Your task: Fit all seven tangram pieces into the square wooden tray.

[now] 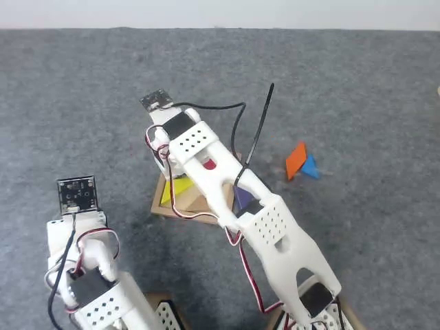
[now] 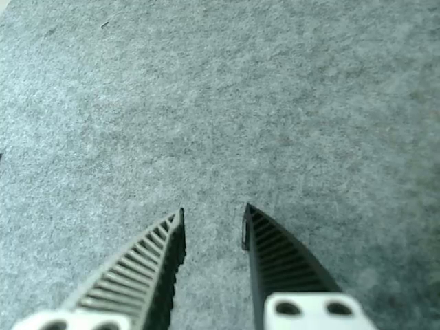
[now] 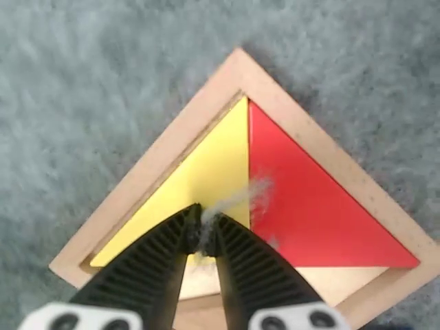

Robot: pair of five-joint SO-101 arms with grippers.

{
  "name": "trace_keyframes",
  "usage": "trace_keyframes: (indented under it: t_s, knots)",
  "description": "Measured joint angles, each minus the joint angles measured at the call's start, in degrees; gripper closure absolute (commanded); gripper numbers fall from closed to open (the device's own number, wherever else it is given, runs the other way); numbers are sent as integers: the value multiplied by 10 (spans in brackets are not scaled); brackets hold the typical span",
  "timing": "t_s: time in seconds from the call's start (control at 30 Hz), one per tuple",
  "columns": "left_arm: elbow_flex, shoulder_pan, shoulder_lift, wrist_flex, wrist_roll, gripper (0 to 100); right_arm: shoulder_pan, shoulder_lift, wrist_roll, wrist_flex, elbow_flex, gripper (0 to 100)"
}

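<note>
The square wooden tray lies on the grey carpet with a yellow triangle and a red triangle set side by side in it. My right gripper is shut, its tips touching down on the yellow triangle's lower edge. In the high view the right arm stretches over the tray, covering most of it; the yellow piece, a bit of red and a purple piece peek out. My left gripper hangs open over bare carpet.
An orange piece and a small blue triangle lie together on the carpet to the right of the tray. The left arm stands at the near left. Bare wood of the tray floor shows beside the red triangle.
</note>
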Motion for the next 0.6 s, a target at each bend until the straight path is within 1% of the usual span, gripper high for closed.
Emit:
trace_keyframes:
  t_s: [0.2, 0.4, 0.47, 0.6]
  knots:
    - [0, 0, 0, 0, 0, 866, -12, 2, -1, 11, -32, 974]
    - [0, 0, 0, 0, 0, 866, -8, -42, 8, 120, -162, 975]
    - [0, 0, 0, 0, 0, 866, 15, -72, 22, 127, -190, 975]
    - [0, 0, 0, 0, 0, 866, 84, -135, 38, 127, -178, 976]
